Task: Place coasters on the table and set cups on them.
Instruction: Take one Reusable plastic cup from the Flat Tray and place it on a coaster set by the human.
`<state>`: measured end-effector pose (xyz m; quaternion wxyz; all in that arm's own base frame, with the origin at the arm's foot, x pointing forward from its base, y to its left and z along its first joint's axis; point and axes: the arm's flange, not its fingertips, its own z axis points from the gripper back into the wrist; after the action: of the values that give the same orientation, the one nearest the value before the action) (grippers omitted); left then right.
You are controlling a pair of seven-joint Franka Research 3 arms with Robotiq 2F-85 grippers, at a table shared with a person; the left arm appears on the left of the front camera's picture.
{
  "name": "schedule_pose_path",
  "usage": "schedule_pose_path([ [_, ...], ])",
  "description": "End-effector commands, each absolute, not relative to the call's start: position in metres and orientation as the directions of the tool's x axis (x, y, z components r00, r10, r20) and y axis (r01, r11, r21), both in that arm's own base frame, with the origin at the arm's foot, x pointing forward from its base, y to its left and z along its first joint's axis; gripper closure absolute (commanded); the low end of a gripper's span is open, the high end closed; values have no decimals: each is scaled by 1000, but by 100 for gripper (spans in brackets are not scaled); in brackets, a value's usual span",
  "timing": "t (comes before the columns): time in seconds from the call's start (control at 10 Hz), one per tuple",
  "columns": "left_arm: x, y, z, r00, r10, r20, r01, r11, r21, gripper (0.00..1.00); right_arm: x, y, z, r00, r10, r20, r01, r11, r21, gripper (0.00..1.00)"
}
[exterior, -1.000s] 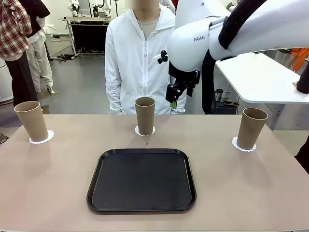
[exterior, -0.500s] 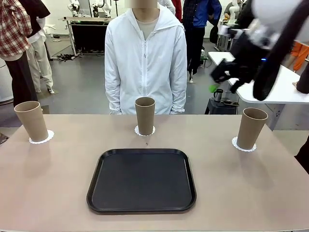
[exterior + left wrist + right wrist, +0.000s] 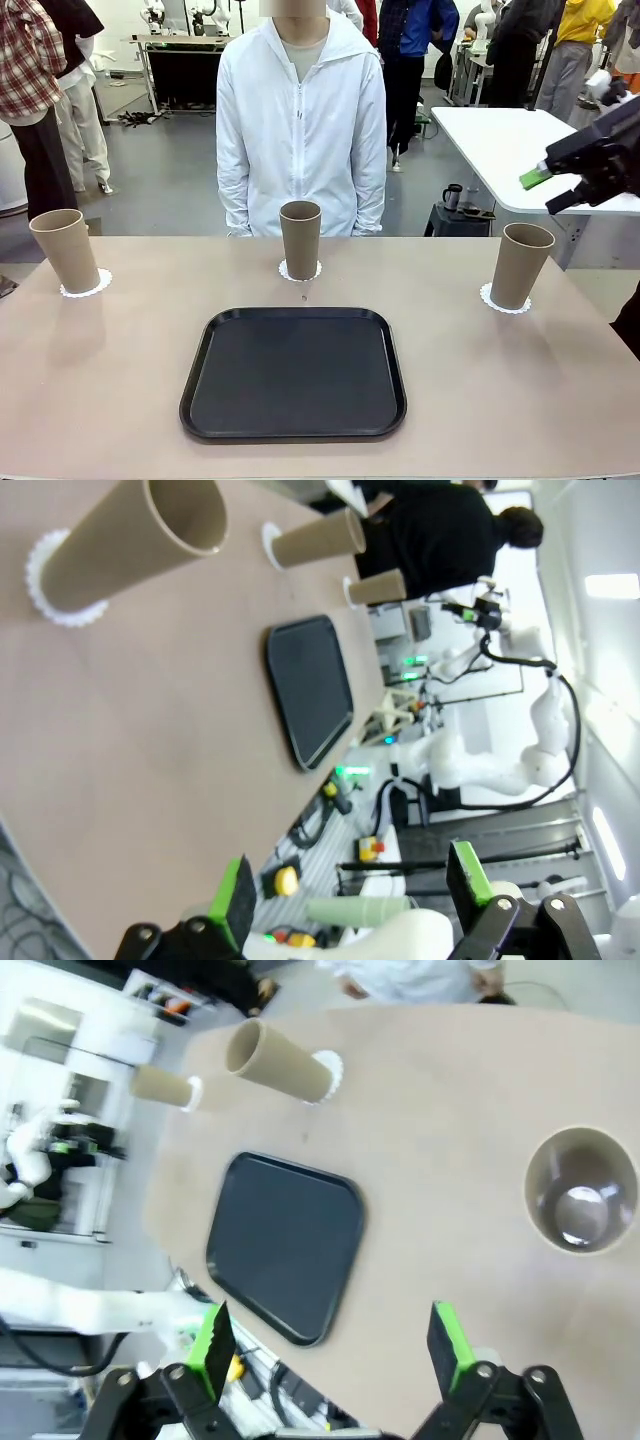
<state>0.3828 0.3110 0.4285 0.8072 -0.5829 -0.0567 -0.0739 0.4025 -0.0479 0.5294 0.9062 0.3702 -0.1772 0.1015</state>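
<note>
Three cups stand upright on the beige counter (image 3: 120,370), each on its own white coaster. The left cup (image 3: 65,250) sits on the left coaster (image 3: 86,287) near the left edge. The middle cup (image 3: 300,238) sits on the middle coaster (image 3: 300,272) at the far side, right in front of the person in a white jacket (image 3: 301,120), who stands behind the counter; the person's hands show at the top of the right wrist view. The right cup (image 3: 523,265) rests on the right coaster (image 3: 505,299) toward the right edge. A black tray (image 3: 294,373) lies near the middle of the counter, nearer than the middle cup and apart from all three.

The right gripper (image 3: 555,188) hangs in the air at the far right, above and beyond the right cup, its fingers spread and holding nothing. In the right wrist view its green pads (image 3: 450,1345) stand wide apart over the counter, with the right cup's open mouth seen from above and probably a little glare at its bottom.

The left gripper (image 3: 350,895) shows in the left wrist view, fingers spread with nothing between them, off the left end of the counter, looking along the row of cups from beyond the left one. A white table (image 3: 500,150) stands at the far right behind the counter.
</note>
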Motion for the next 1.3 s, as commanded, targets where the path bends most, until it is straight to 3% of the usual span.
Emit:
schedule_pose_path([
  [0.0, 383, 310, 432, 984, -45, 171, 176, 315, -933, 0, 410, -67, 505, 917, 54, 394, -346, 597, 723, 0],
  [0.5, 383, 310, 432, 984, -45, 171, 176, 315, -933, 0, 419, -106, 456, 937, 17, 348, -311, 489, 815, 0],
  [0.8, 383, 310, 432, 984, -45, 171, 176, 315, -933, 0, 426, -89, 456, 942, 90, 323, -318, 542, 778, 0],
  [0.9, 383, 310, 432, 984, -45, 171, 176, 315, -933, 0, 415, -107, 447, 947, 21, 321, -286, 508, 812, 0],
  [1.2, 383, 310, 432, 984, -45, 171, 176, 315, -933, 0, 415, -107, 447, 947, 21, 321, -286, 508, 812, 0],
])
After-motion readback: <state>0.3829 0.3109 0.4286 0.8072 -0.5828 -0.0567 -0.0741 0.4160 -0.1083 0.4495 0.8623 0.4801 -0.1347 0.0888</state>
